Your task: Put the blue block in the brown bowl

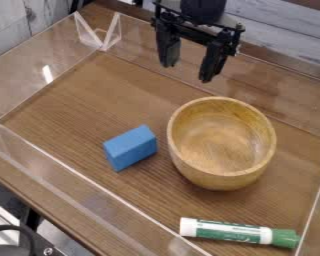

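The blue block (129, 147) lies flat on the wooden table, left of centre. Just to its right stands the brown bowl (222, 141), round, thick-rimmed and with nothing in it. My gripper (190, 60) hangs at the top of the view, above and behind the bowl, well away from the block. Its two dark fingers point down and stand apart, open, with nothing between them.
A white-and-green marker tube (238, 233) lies near the front right edge. Clear plastic walls (43, 160) ring the wooden table, and a clear stand (96, 32) sits at the back left.
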